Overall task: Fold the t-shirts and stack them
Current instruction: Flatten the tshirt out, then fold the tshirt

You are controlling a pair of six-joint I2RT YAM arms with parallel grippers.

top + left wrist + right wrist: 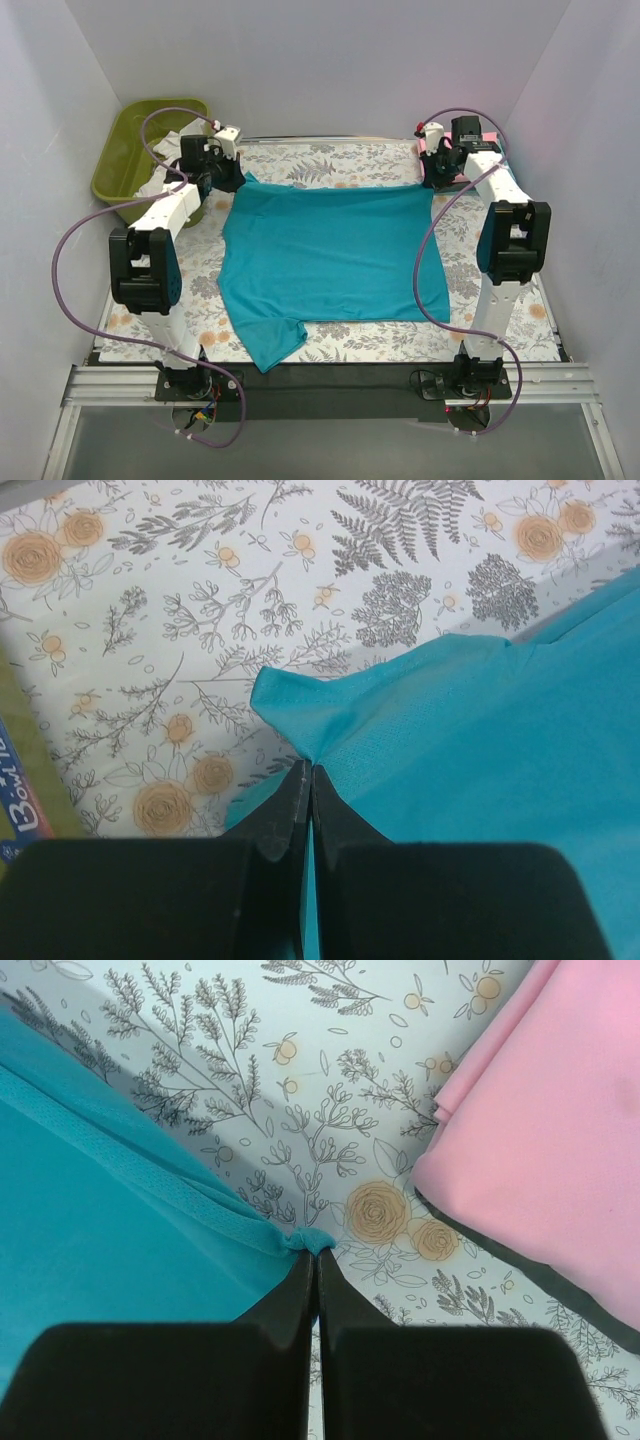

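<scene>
A teal t-shirt (330, 260) lies spread over the middle of the floral table cloth, one sleeve sticking out at the near left. My left gripper (226, 178) is shut on its far left corner; in the left wrist view (306, 768) the teal cloth (480, 760) bunches at the closed fingertips. My right gripper (436, 174) is shut on its far right corner; the right wrist view (316, 1250) shows a small teal fold (150, 1220) pinched there. A folded pink t-shirt (545, 1130) lies just right of that gripper, with a dark layer under it.
An olive-green tub (128, 155) holding white cloth stands at the far left behind the left arm. White walls close in the table on three sides. The floral table cloth (330, 160) shows around the shirt.
</scene>
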